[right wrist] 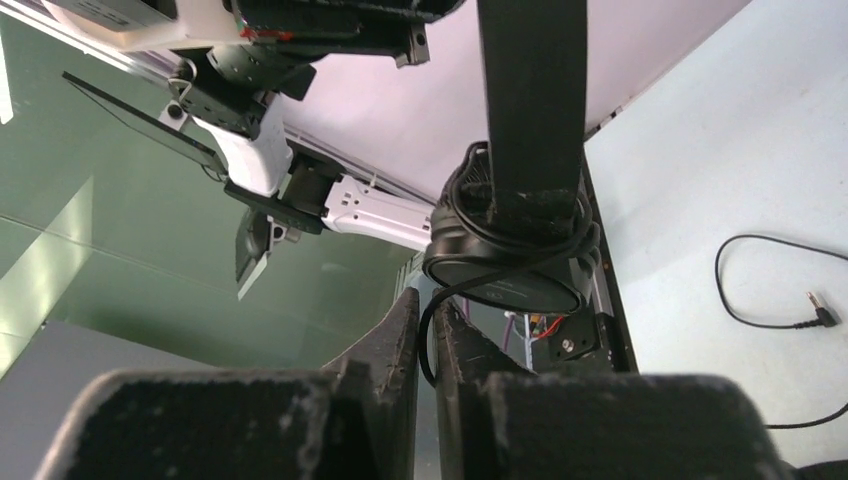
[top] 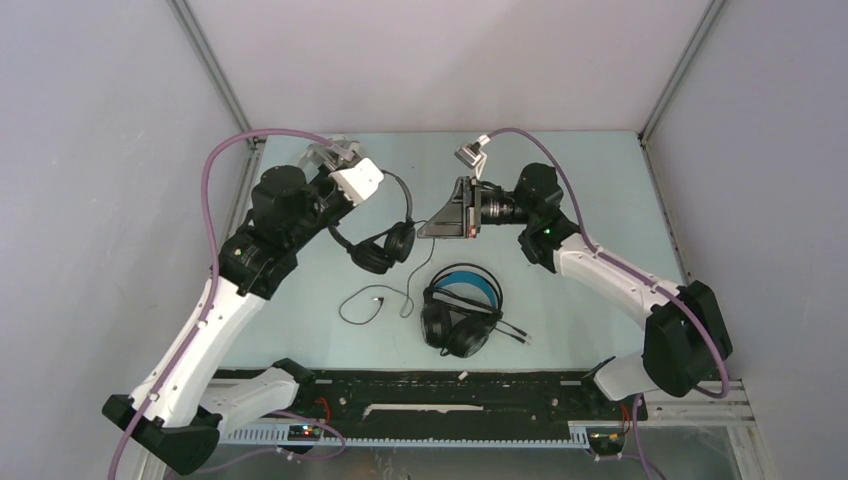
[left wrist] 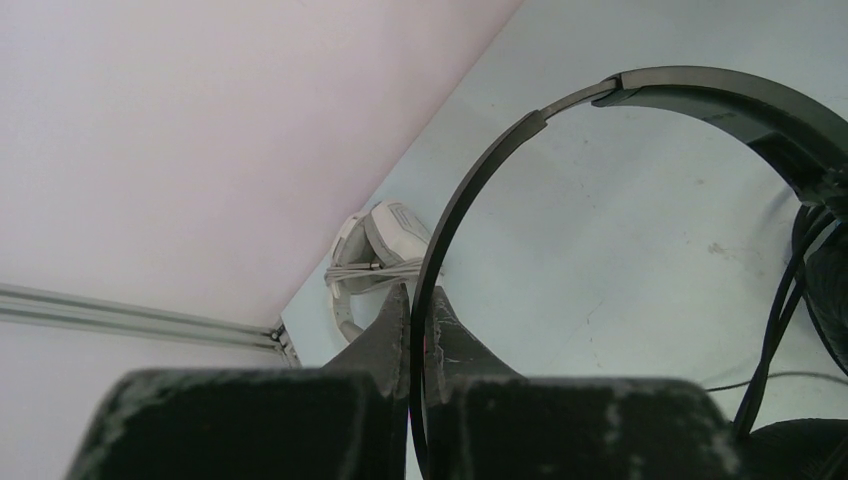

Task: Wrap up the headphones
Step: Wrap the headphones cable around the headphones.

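Note:
My left gripper (top: 352,195) is shut on the thin headband (left wrist: 470,190) of the small black headphones (top: 388,246) and holds them up; their ear cups hang toward the table's middle. My right gripper (top: 428,230) is shut on their black cord (right wrist: 428,335) just below an ear cup (right wrist: 510,262), around which the cord is looped. The cord's loose end with its plug (right wrist: 820,310) lies on the table. The bulky black headphones with a blue-lined headband (top: 460,312) lie at front centre. The white-grey headphones (left wrist: 378,252), cord bundled round them, sit in the far left corner.
The pale table (top: 590,190) is walled at the back and on both sides. A black rail (top: 440,385) with both arm bases runs along the near edge. The loose cord (top: 362,303) curls between the two black headsets.

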{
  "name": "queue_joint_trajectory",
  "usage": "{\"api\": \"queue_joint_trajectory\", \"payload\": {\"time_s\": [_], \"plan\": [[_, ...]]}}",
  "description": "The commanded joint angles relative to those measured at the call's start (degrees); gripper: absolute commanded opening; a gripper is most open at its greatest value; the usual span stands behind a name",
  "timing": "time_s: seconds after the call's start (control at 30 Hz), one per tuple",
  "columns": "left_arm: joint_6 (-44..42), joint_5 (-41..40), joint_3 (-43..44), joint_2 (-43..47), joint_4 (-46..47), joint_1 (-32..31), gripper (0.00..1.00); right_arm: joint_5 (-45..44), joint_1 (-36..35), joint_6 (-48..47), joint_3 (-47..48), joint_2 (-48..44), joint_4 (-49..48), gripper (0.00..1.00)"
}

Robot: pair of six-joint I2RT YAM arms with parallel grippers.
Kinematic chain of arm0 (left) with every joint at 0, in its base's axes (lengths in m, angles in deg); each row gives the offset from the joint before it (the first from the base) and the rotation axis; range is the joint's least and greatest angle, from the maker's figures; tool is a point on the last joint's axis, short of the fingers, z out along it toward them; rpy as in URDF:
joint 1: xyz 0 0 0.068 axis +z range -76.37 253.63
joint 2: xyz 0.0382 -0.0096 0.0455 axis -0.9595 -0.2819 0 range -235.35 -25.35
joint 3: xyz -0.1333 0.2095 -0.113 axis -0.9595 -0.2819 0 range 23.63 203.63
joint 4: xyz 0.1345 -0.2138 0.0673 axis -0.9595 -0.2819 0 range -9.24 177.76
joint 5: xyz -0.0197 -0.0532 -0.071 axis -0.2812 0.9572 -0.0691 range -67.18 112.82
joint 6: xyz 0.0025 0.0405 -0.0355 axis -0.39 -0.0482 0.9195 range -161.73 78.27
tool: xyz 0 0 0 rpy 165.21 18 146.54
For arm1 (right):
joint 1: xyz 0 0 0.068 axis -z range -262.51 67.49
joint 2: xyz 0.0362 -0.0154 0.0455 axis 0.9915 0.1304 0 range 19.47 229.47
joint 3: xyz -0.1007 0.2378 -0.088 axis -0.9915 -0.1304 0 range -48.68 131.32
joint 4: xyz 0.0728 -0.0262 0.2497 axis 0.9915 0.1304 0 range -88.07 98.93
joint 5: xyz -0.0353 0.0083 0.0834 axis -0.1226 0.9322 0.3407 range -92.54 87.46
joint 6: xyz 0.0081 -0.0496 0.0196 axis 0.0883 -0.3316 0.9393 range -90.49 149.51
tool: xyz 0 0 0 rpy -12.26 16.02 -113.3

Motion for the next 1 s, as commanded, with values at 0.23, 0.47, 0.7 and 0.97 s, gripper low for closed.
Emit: {"api": "queue_joint_trajectory", "payload": {"time_s": [0.23,0.47,0.7,0.97], "plan": [[11.52,-6.9,-0.5,0.31,4.58,-0.29,0.0,-2.05,0.4,1.81,7.85,4.13,-5.94,0.11],[19.73,-12.02,3.7,-2.34,2.32,-0.71,0.0,-5.16,-0.18,2.78,11.44,5.84,-7.39,0.1],[25.39,-21.14,3.73,-2.73,6.22,-5.39,0.0,-6.99,-0.95,3.65,15.25,7.7,-7.0,0.11],[32.94,-32.77,4.9,-2.81,8.86,-7.2,0.0,-8.78,-3.94,-1.84,18.79,7.88,-0.5,0.13]]}}
